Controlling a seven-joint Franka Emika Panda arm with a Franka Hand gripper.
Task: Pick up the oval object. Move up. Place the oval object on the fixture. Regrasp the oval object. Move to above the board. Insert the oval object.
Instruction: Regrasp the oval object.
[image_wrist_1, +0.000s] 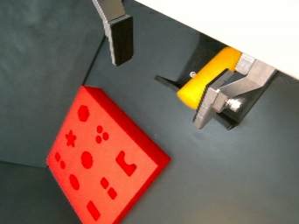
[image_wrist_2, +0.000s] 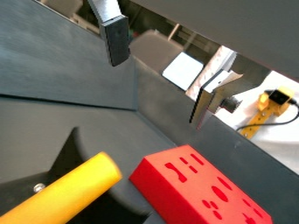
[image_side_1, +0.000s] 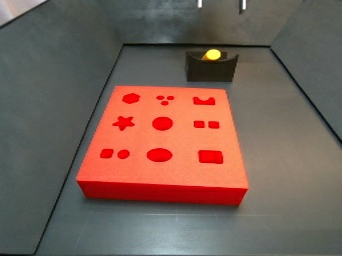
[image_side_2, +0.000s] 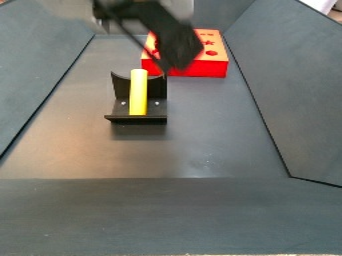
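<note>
The hand (image_wrist_1: 163, 74) hangs wide open and empty, its fingers (image_wrist_1: 121, 42) well apart and raised clear above the dark floor (image_side_1: 287, 150). The oval object (image_side_2: 136, 90) rests in the fixture (image_side_2: 135, 112), long axis along the notch; the regrasp probably means descending astride it. In a side view the board (image_side_1: 163, 140) lies near, at about 7 o'clock from the fixture, with open room around

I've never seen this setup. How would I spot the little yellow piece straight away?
Find the big red board full of shaped holes on the dark floor. Beyond its far end stands a small black fixture, and the oval object rests on it. It is the only yellow rod-shaped thing there; the gripper hangs open above it, not holding it.
</note>
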